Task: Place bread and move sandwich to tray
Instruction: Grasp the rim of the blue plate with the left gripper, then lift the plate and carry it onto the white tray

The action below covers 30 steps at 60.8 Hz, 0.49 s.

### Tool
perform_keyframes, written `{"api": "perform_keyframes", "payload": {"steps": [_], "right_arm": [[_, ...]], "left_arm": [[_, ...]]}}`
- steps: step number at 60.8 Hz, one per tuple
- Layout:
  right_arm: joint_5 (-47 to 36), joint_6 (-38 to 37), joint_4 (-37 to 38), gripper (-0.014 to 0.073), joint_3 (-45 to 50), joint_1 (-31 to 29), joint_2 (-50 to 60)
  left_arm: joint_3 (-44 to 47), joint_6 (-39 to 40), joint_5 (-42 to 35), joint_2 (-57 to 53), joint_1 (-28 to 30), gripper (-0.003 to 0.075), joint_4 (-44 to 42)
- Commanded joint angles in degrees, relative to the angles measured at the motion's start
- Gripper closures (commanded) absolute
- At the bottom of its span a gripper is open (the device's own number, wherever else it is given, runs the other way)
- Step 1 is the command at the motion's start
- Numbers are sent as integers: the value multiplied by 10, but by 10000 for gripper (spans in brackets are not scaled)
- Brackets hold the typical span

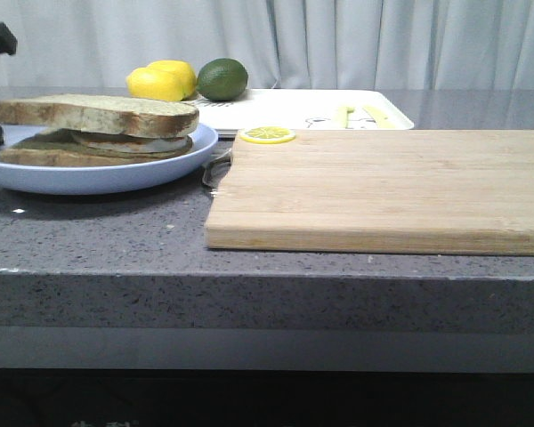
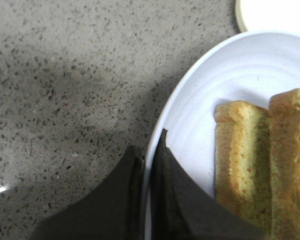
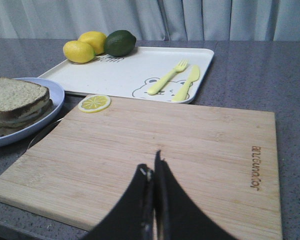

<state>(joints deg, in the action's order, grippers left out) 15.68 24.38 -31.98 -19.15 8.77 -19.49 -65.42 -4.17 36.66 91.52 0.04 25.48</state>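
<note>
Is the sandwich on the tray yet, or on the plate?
On the plate. The sandwich sits assembled there, while the tray holds only a fork, a knife and the fruit.

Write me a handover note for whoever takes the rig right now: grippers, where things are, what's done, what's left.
Left gripper: fingers pinched on the rim of the pale-blue plate.
Right gripper: shut, empty, over the cutting board.
Sandwich: assembled on the plate, top bread slice on; bread step looks done.
Tray: behind the board, holding a fork, a knife, two lemons and an avocado; its middle is free.
Left: move the plated sandwich onto the tray.
</note>
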Motion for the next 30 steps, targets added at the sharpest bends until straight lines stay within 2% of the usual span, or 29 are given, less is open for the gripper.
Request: {"api": "perform_keyframes", "payload": {"steps": [1, 13, 30], "right_arm": [[-42, 3, -6, 663, -15, 1, -3], [-42, 3, -6, 663, -15, 1, -3], [-42, 3, -6, 663, -15, 1, -3]], "left_arm": [[-37, -53, 4, -19, 17, 740, 74], [-65, -141, 42, -19, 33, 740, 216], [-151, -147, 44, -2, 26, 741, 230]]}}
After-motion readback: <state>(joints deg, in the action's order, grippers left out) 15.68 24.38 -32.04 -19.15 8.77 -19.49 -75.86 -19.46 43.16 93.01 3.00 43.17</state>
